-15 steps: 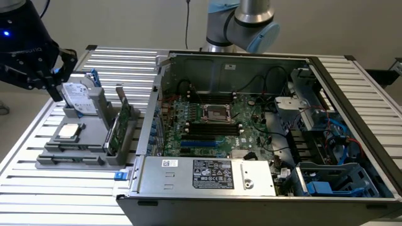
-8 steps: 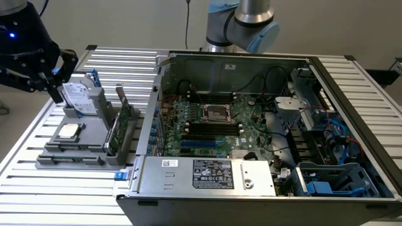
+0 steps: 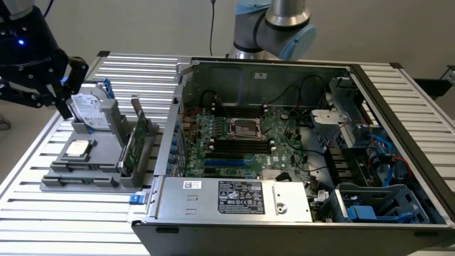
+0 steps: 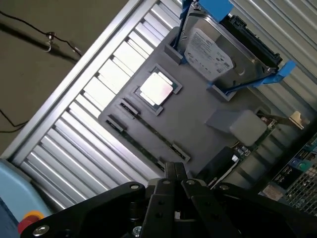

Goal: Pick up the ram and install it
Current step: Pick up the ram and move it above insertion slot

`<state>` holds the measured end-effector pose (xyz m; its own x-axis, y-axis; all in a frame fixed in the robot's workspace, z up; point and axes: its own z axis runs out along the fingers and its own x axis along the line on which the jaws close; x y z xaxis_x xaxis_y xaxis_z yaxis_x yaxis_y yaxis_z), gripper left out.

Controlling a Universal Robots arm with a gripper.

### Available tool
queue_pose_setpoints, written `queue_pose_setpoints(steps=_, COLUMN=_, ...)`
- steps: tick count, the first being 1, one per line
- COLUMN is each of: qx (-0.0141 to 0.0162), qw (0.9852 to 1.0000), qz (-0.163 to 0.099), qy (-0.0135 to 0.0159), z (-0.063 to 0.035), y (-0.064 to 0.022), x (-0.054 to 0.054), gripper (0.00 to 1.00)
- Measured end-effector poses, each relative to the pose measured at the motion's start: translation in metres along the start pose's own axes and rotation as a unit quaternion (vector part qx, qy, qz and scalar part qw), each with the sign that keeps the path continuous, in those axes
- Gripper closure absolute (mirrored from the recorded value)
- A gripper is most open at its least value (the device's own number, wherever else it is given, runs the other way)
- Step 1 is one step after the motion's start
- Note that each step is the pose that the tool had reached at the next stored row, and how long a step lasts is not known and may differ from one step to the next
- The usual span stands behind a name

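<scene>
surface: slatted metal table [image 3: 64, 213] | on it: grey parts tray [image 3: 74, 184], open computer case [image 3: 235, 80]

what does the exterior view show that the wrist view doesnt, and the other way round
Exterior view adds: the motherboard inside the open case, the power supply at its front, and the arm behind it.
Wrist view adds: the floor with a cable beside the table, and the gripper's fingertips pressed together.
Both: the gripper over the grey tray, the hard drive standing in it, the processor lying flat in its recess, and the slatted table.
</scene>
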<state>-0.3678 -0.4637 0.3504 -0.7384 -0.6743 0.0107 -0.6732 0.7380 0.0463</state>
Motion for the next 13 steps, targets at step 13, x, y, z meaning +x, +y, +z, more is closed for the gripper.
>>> queue_pose_setpoints(steps=13, qx=0.002, qw=0.9931, qz=-0.117, qy=0.0061, z=0.0068, y=-0.0003, x=-0.0001, gripper=0.89)
